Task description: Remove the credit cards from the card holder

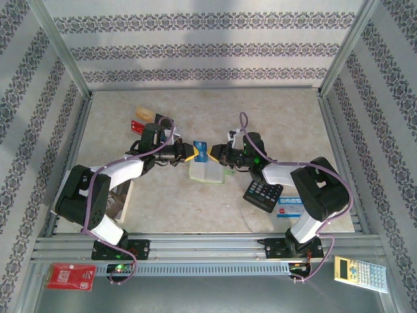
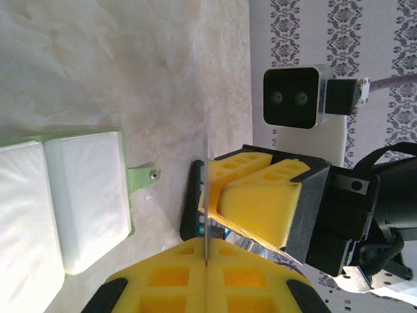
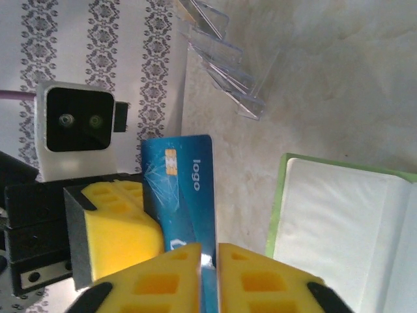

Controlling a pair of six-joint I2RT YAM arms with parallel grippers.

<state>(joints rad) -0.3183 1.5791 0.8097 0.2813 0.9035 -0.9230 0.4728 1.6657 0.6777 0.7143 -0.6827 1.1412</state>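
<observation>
The lime-green card holder [image 1: 207,172] lies open on the table, its cream inner faces up [image 2: 78,195] [image 3: 339,222]. Just above it both grippers meet tip to tip over a blue-and-white credit card [image 1: 201,150]. My left gripper [image 2: 206,251] is shut on the card's edge [image 2: 205,195], pads pressed together. My right gripper [image 3: 210,251] stands slightly open, with the blue card [image 3: 186,189] still in the narrow gap between its fingers. A tan card [image 1: 144,112] and a red card [image 1: 137,125] lie at the back left.
A black calculator [image 1: 262,193] and a blue-and-white box [image 1: 288,207] lie under the right arm. A clear plastic stand [image 3: 228,78] sits beside the tan and red cards. On the front shelf are a red packet [image 1: 71,276] and a yellow calculator [image 1: 359,272].
</observation>
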